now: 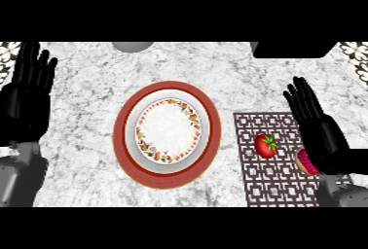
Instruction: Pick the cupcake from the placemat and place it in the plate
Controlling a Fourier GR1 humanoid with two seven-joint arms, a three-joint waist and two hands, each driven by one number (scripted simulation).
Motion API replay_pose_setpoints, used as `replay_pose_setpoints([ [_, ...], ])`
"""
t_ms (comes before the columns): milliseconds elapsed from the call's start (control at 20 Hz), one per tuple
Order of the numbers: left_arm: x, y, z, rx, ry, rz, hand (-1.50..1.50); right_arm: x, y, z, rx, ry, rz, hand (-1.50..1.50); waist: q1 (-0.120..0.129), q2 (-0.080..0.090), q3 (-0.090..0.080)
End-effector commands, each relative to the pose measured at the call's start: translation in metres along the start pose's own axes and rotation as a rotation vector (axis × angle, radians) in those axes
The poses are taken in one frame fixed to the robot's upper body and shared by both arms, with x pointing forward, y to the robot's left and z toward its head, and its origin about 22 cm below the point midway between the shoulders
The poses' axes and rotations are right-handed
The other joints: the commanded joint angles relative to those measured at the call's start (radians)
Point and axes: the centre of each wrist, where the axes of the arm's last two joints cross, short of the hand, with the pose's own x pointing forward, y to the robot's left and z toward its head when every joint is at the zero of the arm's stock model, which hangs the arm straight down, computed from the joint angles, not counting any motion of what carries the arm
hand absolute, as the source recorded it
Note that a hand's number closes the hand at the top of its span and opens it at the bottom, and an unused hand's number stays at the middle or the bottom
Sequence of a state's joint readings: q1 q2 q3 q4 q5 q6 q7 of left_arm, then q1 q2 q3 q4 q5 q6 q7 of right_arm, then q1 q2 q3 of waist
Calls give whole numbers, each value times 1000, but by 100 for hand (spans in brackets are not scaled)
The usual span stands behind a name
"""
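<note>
right hand [320, 131] hovers in the head view over the right edge of the placemat [269, 185], fingers straight and spread, holding nothing. just beside its palm lies the cupcake [307, 163], pink-topped and partly hidden by the hand, with a tomato [266, 145] near it on the mat. the plate [169, 133] sits well apart at centre with nothing on it. left hand [28, 92] rests open at the left edge, fingers up. this looks like the approach step; next the fingers must curl round the cupcake without taking the tomato.

One head view looks steeply down at the marble counter [93, 121], forearms entering from below.
</note>
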State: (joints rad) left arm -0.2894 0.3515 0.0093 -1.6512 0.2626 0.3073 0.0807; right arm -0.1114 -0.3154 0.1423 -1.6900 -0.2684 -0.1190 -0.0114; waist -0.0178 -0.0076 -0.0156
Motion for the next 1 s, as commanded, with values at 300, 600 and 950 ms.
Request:
replay_pose_setpoints([
  [300,-69,21,43,-120,226,-163,0,12,-60,-14,-110,149,631,150,5,28,-32],
  [600,-104,42,73,-186,305,-163,0,-57,16,24,-524,-10,398,-150,16,9,16],
  [950,-119,34,91,-191,292,-170,0,-43,24,57,-633,-42,531,-150,14,6,15],
])
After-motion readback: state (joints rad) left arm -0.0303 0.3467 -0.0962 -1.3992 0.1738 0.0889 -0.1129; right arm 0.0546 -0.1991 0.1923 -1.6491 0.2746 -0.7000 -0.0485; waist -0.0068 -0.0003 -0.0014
